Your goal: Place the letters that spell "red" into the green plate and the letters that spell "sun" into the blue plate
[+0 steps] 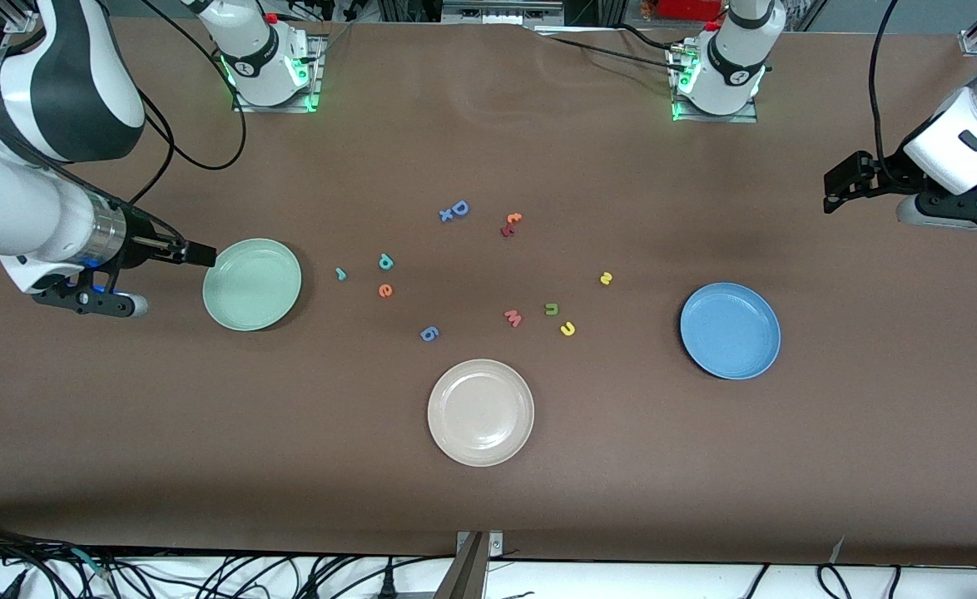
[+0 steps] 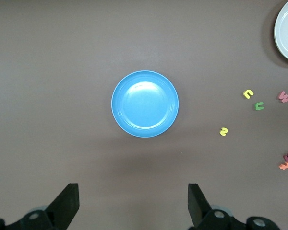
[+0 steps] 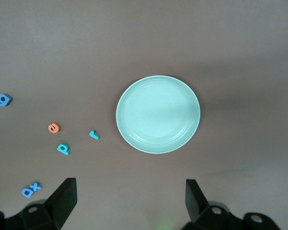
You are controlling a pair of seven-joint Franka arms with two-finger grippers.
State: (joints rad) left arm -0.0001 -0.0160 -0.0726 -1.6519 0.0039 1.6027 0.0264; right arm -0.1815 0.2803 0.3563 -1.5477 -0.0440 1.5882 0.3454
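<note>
Two open claws, three plates, scattered letters on a brown counter.
Left claw and right claw: jaws wide, empty, each raised at its own end. Green plate and blue plate: round, shallow, smooth, unfilled, bare counter all around. Teal "r", teal "d", orange "e" lie near the green plate; yellow "s", yellow "u", olive "n" lie toward the blue. Cream plate nearest the front camera; right wrist view omits it.

White arms with black bands, black fingers (wedge-shaped) — green-lit bases, printed lettering, perhaps "WANJEED".
</note>
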